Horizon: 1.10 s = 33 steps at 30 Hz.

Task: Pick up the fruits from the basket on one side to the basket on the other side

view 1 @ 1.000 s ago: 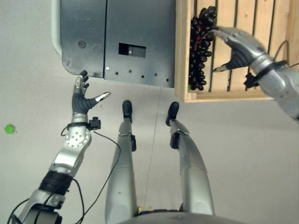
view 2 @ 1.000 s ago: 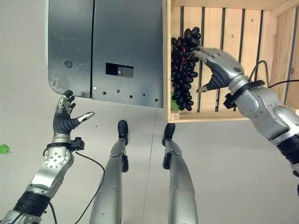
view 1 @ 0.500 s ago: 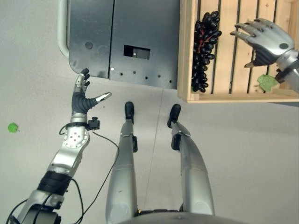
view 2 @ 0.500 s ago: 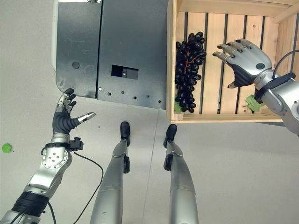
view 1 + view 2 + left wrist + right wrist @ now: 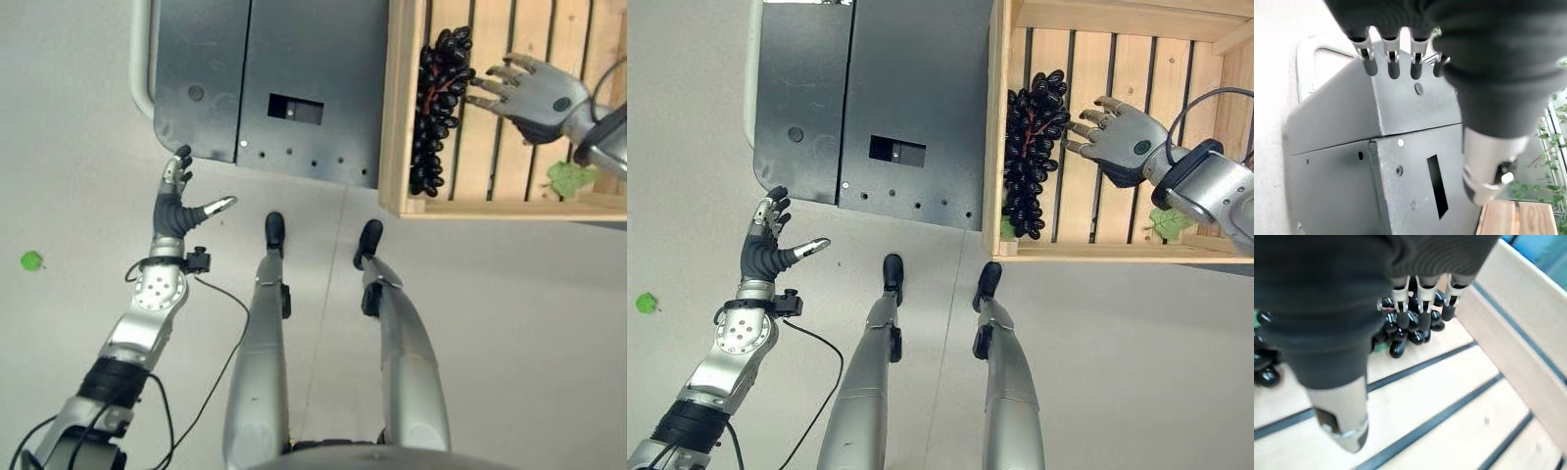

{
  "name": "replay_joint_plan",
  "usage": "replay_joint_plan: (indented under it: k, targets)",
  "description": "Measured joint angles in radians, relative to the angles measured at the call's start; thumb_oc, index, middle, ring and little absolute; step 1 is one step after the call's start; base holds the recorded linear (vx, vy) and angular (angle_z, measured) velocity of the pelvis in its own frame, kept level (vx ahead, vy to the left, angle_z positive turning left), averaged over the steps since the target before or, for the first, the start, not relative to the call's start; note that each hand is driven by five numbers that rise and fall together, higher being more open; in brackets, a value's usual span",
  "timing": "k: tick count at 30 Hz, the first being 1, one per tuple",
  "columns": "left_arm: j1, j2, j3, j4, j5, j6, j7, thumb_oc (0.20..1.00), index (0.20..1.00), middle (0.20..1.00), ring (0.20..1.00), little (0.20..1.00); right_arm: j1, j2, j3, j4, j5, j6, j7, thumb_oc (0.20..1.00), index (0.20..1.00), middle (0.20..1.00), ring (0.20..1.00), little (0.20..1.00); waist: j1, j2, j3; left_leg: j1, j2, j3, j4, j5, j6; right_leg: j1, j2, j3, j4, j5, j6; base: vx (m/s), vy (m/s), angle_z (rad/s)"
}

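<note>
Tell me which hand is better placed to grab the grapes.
The right hand: its open fingers reach to the grapes inside the wooden crate. The left hand hangs open over the floor, well away from them.

grapes (image 5: 1032,152) in the crate (image 5: 997,147) — metal cabinet (image 5: 872,98) to its left.

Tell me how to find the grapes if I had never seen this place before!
Look for the big wooden crate made of pale slats, next to the dark grey metal cabinet. Along the crate's wall nearest that cabinet lies a long bunch of grapes, with the right hand reaching towards it, fingers open. It is shiny black and bumpy, while the leaf in the crate is flat and green.
</note>
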Motion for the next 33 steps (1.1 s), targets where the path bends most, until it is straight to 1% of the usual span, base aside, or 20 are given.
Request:
replay_joint_plan:
  k: [4, 14, 17, 24, 27, 33]
  targets:
    - [-0.005, 0.006, -0.018, 0.003, 0.0, 0.0, 0.0, 1.0, 1.0, 1.0, 1.0, 1.0, -0.079, 0.056, 0.063, 0.04, -0.027, 0.0, -0.001, 1.0, 1.0, 1.0, 1.0, 1.0, -0.002, 0.0, 0.0, -0.001, -0.001, -0.003, 0.0, 0.002, 0.0, 0.001, -0.001, -0.003, 0.001, 0.0, 0.0, 0.0, 0.0, 0.0]
    - [-0.01, 0.007, -0.023, 0.006, 0.0, -0.001, 0.0, 1.0, 1.0, 1.0, 1.0, 1.0, -0.079, 0.103, 0.063, 0.059, -0.037, 0.002, -0.005, 1.0, 1.0, 1.0, 1.0, 1.0, 0.003, 0.0, 0.0, -0.008, -0.002, -0.012, 0.0, 0.004, -0.003, -0.003, -0.002, -0.01, 0.002, 0.0, 0.0, 0.0, 0.0, 0.0]
    - [-0.011, 0.007, -0.03, 0.006, 0.0, -0.001, 0.0, 1.0, 1.0, 1.0, 1.0, 1.0, -0.079, 0.105, 0.056, 0.063, -0.036, 0.004, -0.01, 1.0, 1.0, 1.0, 1.0, 1.0, 0.004, 0.001, 0.0, -0.017, -0.002, -0.016, 0.0, 0.007, -0.003, -0.011, -0.002, -0.013, 0.002, 0.0, 0.0, 0.01, -0.001, 0.01]
    - [-0.017, 0.008, -0.048, 0.014, -0.001, -0.009, 0.0, 1.0, 1.0, 1.0, 1.0, 1.0, -0.071, 0.149, 0.031, 0.099, -0.036, 0.018, -0.013, 1.0, 1.0, 1.0, 1.0, 1.0, 0.023, 0.003, -0.001, -0.02, -0.002, -0.017, -0.006, 0.009, -0.005, -0.017, -0.002, -0.014, 0.005, -0.002, -0.002, 0.0, 0.0, 0.0]
    - [-0.018, 0.008, -0.057, 0.015, -0.001, -0.012, 0.0, 1.0, 1.0, 1.0, 1.0, 1.0, -0.068, 0.17, 0.015, 0.11, -0.035, 0.022, -0.014, 1.0, 1.0, 1.0, 1.0, 1.0, 0.023, 0.003, -0.001, -0.021, -0.003, -0.018, -0.01, 0.012, -0.005, -0.019, -0.004, -0.014, 0.005, -0.002, -0.002, 0.0, 0.0, 0.0]
    - [-0.018, 0.008, -0.056, 0.014, -0.001, -0.014, 0.001, 1.0, 1.0, 1.0, 1.0, 1.0, -0.032, 0.172, -0.028, 0.108, -0.034, 0.022, -0.029, 1.0, 1.0, 1.0, 1.0, 1.0, 0.023, 0.003, -0.001, -0.023, -0.004, -0.018, -0.012, 0.012, -0.005, -0.022, -0.006, -0.015, 0.006, -0.004, -0.001, 0.0, 0.0, 0.0]
